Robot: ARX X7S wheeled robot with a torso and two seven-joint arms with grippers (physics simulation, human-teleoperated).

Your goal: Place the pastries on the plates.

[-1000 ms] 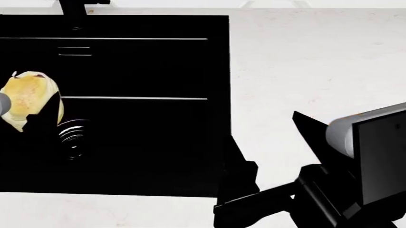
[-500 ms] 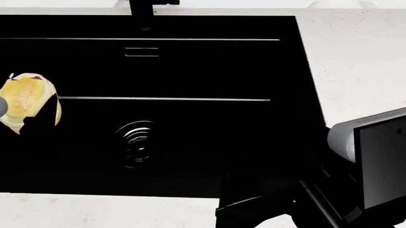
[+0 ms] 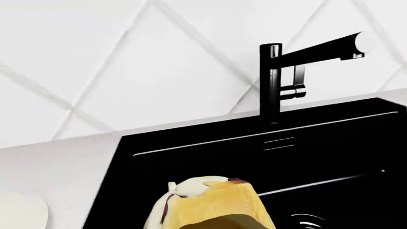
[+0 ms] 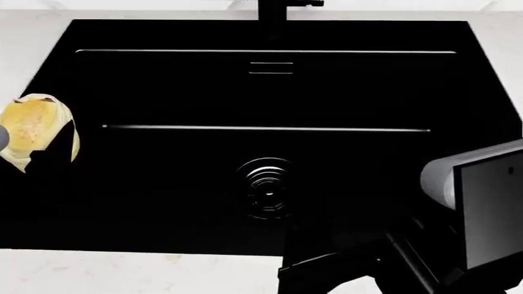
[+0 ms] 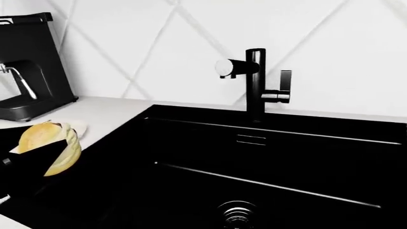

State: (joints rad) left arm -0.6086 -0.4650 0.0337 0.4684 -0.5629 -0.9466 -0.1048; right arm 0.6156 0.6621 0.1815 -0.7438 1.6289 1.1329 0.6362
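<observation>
A pale-yellow bun [image 4: 31,125] with a dark berry streak hangs over the left end of the black sink [image 4: 270,92]. My left gripper [image 4: 43,146] is shut on it. The left wrist view has the bun [image 3: 203,202] close up, with a dark finger [image 3: 239,223] across its lower side. In the right wrist view the bun [image 5: 47,142] sits between black fingers. An off-white plate [image 3: 18,212] shows partly on the counter beside the sink. My right gripper [image 4: 327,242] hovers low over the sink's front right with nothing in it, its fingers hard to make out against the black.
A black faucet [image 4: 274,9] stands behind the sink, with the drain [image 4: 268,187] at the basin's middle. A black coffee machine [image 5: 25,67] sits on the white counter [image 5: 102,112] left of the sink. A tiled wall lies behind.
The head view has swung left. The sink and faucet have slid rightwards across it. The bun stays in my left gripper, and the right arm holds the same pose.
</observation>
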